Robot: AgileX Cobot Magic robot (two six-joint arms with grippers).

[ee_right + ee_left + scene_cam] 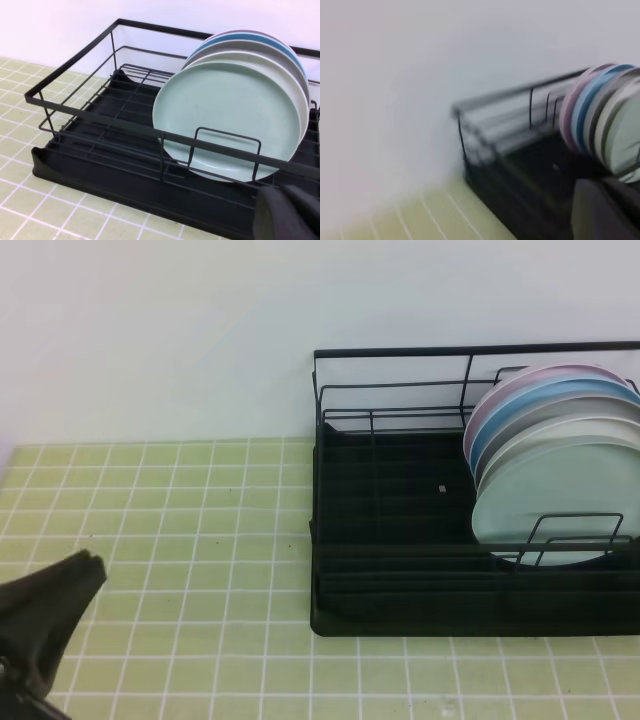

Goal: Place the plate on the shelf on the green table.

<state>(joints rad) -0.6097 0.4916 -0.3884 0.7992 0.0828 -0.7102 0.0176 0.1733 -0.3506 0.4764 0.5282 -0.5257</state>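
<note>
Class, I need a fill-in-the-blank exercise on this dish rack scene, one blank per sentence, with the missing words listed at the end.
1. The pale green plate stands at the ____ of the row of plates.
2. The plates stand on edge in the black wire ____.
3. The shelf rests on a table of small ____ tiles.
4. The left gripper holds ____.

Missing words: front; shelf; green; nothing

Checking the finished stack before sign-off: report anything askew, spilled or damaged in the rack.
Nothing stands out. The mint plate stands upright at the front of the row of plates in the black rack, leaning evenly with the others. No chips or spills show.
</note>
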